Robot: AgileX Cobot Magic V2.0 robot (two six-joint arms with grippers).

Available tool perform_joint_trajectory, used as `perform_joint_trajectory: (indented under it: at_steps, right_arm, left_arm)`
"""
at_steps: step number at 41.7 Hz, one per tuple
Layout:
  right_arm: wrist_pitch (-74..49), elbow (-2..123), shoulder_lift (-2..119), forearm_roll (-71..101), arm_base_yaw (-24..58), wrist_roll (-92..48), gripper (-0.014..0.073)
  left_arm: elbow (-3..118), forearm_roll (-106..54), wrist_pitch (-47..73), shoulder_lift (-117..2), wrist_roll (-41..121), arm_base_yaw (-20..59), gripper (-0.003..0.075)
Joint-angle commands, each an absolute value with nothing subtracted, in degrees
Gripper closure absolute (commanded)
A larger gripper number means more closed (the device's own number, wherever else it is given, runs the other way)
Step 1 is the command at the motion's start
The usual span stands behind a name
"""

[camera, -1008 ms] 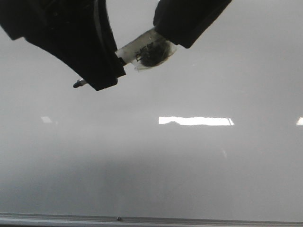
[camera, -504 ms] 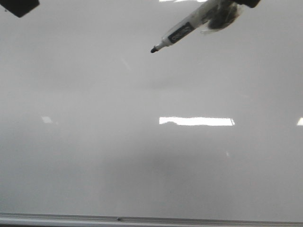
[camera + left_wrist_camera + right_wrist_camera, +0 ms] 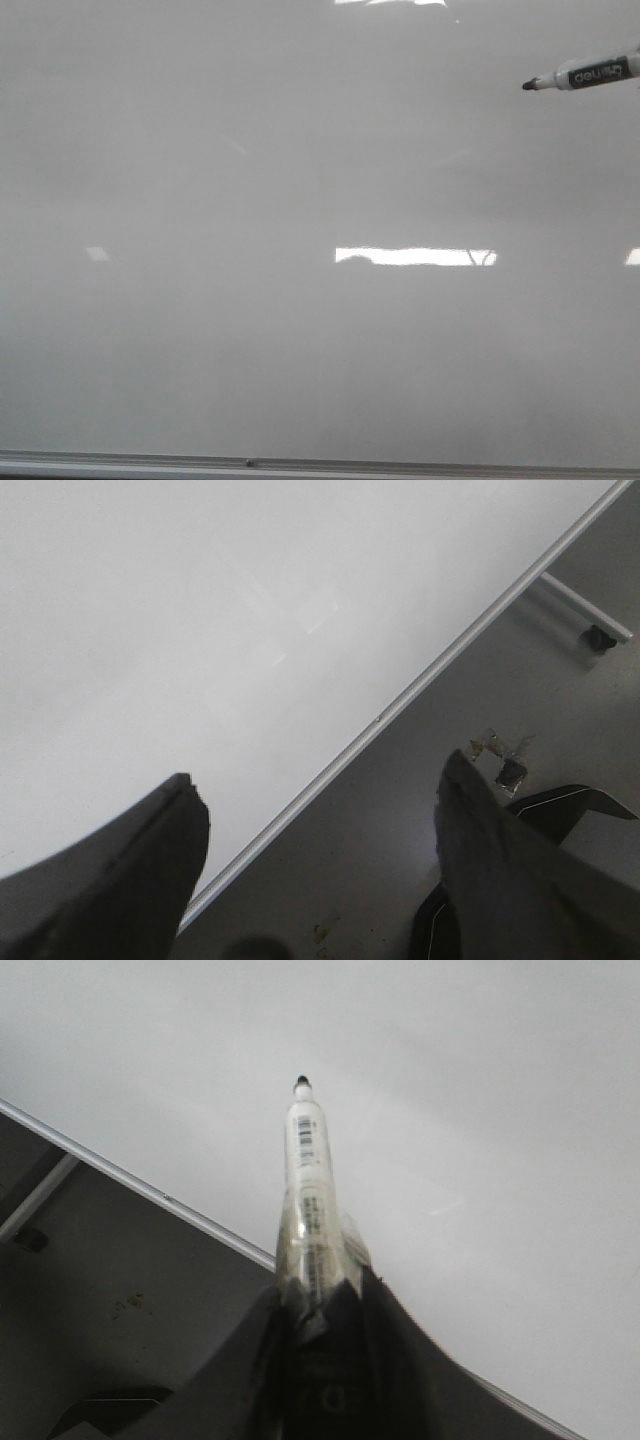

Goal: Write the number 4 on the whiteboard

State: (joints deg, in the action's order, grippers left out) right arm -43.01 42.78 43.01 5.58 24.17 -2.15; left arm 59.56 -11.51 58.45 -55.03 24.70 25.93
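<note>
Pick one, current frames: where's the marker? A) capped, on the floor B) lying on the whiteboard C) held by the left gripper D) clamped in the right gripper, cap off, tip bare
D: the right gripper is closed around the marker, whose black tip is uncovered above the whiteboard; the left gripper is open and holds nothing.

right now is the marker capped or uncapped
Uncapped: the marker shows its bare dark tip in the right wrist and front views, held in the right end effector.

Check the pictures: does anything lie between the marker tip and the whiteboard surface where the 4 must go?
Nothing visible does. The marker, clamped in the right pincer, points at bare whiteboard; no 4 is drawn yet.
</note>
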Motion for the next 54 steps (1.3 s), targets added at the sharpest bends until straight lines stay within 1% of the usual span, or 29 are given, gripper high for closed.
perform_joint_trajectory:
  at_steps: [1, 4, 6, 10, 18, 20, 38, 54]
  right_arm:
    - [-33.13, 42.19, 42.79, 6.35, 23.78, -1.98, 0.0662]
    - [-27.7, 42.03, 43.82, 7.13, 23.66, 2.26, 0.0662]
    - [-25.5, 42.52, 45.06, 7.08, 22.0, 5.66, 0.0662]
    - [-22.16, 42.75, 47.93, 7.08, 19.45, 5.71, 0.0662]
    - [-10.68, 42.75, 53.7, 7.02, 19.44, 4.9, 0.0662]
    - [-9.36, 42.98, 54.93, 7.02, 19.44, 3.94, 0.0662]
    - [-11.29, 50.17, 62.87, 6.96, 19.44, -0.35, 0.0662]
    - [-11.16, 53.78, 69.84, 6.71, 19.4, -0.59, 0.0662]
  left_arm:
    - [61.02, -13.25, 55.1, -54.29, 24.13, 25.83, 0.0248]
    - [61.02, -13.25, 55.1, -54.29, 24.13, 25.83, 0.0248]
    - [61.02, -13.25, 55.0, -54.29, 24.13, 25.83, 0.0248]
    - [61.02, -13.25, 55.0, -54.29, 24.13, 25.83, 0.0248]
    - [61.02, -13.38, 55.0, -54.29, 24.13, 25.83, 0.0248]
    - [61.02, -13.38, 55.0, -54.29, 24.13, 25.83, 0.0248]
    - [61.02, -13.38, 55.0, -54.29, 24.13, 25.83, 0.0248]
    - [61.02, -13.51, 55.0, -54.29, 24.13, 25.83, 0.0248]
